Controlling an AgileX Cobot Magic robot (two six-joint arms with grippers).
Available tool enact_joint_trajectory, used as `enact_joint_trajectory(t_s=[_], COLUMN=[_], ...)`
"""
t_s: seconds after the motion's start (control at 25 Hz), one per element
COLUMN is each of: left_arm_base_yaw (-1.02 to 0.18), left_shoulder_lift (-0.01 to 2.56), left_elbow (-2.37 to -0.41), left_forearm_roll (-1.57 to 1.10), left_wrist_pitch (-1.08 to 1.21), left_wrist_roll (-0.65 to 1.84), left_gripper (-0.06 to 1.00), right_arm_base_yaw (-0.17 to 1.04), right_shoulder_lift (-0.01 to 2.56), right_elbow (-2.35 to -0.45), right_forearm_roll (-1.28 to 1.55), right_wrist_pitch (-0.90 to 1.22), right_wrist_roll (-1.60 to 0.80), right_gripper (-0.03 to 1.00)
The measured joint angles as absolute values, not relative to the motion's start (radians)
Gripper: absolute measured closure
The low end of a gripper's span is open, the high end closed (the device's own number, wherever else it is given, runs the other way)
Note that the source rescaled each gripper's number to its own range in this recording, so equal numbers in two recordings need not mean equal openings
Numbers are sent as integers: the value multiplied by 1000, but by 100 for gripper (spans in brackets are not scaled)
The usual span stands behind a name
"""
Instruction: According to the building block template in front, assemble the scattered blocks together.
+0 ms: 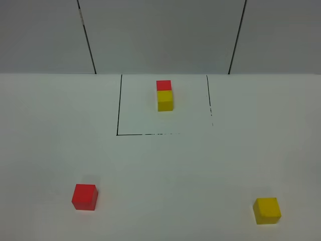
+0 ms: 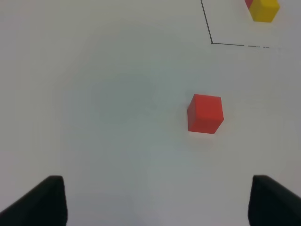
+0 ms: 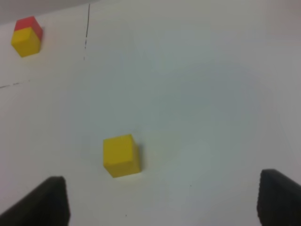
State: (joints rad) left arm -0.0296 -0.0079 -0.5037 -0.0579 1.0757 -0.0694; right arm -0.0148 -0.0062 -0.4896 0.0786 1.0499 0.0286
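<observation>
The building block template (image 1: 164, 95) is a red cube joined to a yellow cube, inside a thin black square outline (image 1: 119, 115) at the far middle of the white table. The scattered red cube (image 1: 84, 197) lies near left, and the scattered yellow cube (image 1: 267, 210) near right. In the left wrist view the red cube (image 2: 205, 113) rests ahead of my open left gripper (image 2: 157, 202), well apart from it. My right gripper (image 3: 162, 200) is open too, and the yellow cube (image 3: 121, 155) sits just ahead of it. Neither gripper shows in the exterior high view.
The table (image 1: 160, 165) is plain white, with grey wall panels (image 1: 160, 35) behind its far edge. The template (image 2: 263, 8) shows at a corner of the left wrist view, and the template (image 3: 27, 37) also appears in the right wrist view.
</observation>
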Motion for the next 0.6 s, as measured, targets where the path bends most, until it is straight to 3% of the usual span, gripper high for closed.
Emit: enact_joint_trajectory(t_s=[0.6], left_arm_base_yaw=[-30], left_shoulder_lift=[-8], left_elbow=[-504], left_forearm_roll=[-58], left_wrist_pitch=[1076], left_wrist_roll=[-70], left_gripper=[19], right_arm_base_yaw=[-15], right_shoulder_lift=[-6], right_elbow=[-490], right_forearm_roll=[79], right_wrist_pitch=[1050], right_wrist_roll=[29], right_gripper=[34])
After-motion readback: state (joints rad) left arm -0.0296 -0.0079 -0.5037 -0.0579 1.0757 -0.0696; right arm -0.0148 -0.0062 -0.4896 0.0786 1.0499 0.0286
